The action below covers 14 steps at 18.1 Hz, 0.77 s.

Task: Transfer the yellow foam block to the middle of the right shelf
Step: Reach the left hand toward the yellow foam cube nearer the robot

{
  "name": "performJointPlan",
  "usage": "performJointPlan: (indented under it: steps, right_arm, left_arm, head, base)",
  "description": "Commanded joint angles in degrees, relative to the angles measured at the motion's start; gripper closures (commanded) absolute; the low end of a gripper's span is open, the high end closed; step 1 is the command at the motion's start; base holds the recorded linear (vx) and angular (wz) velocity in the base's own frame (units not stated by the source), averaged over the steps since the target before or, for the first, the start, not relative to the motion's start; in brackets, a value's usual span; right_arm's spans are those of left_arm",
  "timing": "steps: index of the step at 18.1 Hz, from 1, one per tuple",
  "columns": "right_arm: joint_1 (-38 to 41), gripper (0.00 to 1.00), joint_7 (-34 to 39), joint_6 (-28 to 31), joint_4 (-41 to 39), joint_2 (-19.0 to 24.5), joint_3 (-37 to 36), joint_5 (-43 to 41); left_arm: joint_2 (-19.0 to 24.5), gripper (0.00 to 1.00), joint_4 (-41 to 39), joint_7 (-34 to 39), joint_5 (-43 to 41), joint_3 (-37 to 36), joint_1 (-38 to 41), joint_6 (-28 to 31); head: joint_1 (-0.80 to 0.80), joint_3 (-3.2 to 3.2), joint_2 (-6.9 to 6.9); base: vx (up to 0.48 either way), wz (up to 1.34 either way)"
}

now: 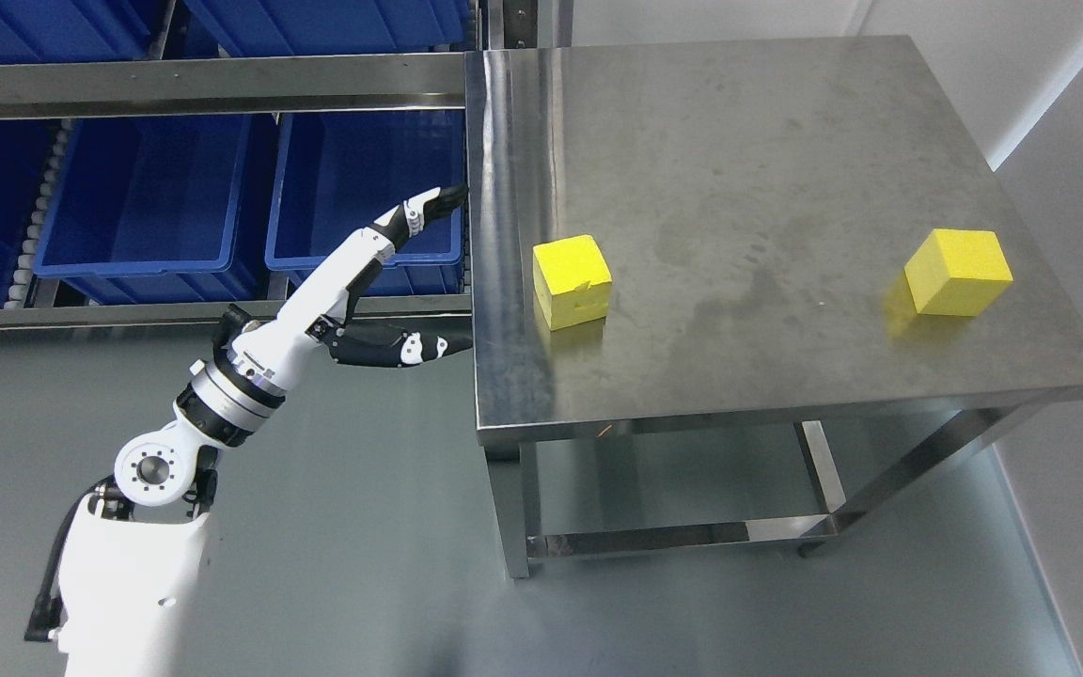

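A single head view looked steeply down from above onto the steel table [786,169], the grey floor [363,527] and blue bins [353,179] at upper left, from moderately near.

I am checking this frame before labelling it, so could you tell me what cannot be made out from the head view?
- Right arm: outside the head view, state unknown.
- The shelf at left: cut off by the top and left edges; no right shelf shows.
- Upper blue bins: cropped by the top edge.
- Far sides of both yellow foam blocks: turned away.
- Left robot hand: open beside the table, palm side unseen.
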Motion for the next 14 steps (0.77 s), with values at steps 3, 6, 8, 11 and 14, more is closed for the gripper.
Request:
performJointPlan:
  steps: [3, 6, 8, 11, 14]
  right_arm:
    - [-0.09, 0.00, -0.01, 0.04, -1.00, -1.00, 0.00, 0.00]
    - [-0.09, 0.00, -0.01, 0.04, -1.00, -1.00, 0.00, 0.00]
    - [-0.09, 0.00, -0.01, 0.04, -1.00, -1.00, 0.00, 0.00]
    - [-0.09, 0.00, -0.01, 0.04, -1.00, -1.00, 0.00, 0.00]
    - [-0.09, 0.00, -0.01, 0.04, -1.00, -1.00, 0.00, 0.00]
  left_arm:
    - [2.32, 0.00, 11.77, -1.52, -9.46, -1.48, -7.20, 2.69]
    - [-0.56, 0.00, 13.19, -5.38, -8.94, -4.55, -11.08, 8.66]
    - [-4.17, 0.00, 13.19, -7.93, -7.89, -6.14, -12.57, 11.40]
    - [-8.22, 0.00, 13.89, -8.38, -4.29, -8.16, -14.51, 15.61]
    - [-8.46, 0.00, 18.44, -8.38, -3.84, -9.13, -16.44, 16.94]
  head:
    - [0.00, 0.00, 0.00]
    - [0.00, 0.00, 0.00]
    - [0.00, 0.00, 0.00]
    - [0.00, 0.00, 0.00]
    - [0.00, 0.00, 0.00]
  base:
    - [0.000, 0.00]
    - [0.000, 0.00]
    - [0.000, 0.00]
    - [0.000, 0.00]
    - [0.000, 0.00]
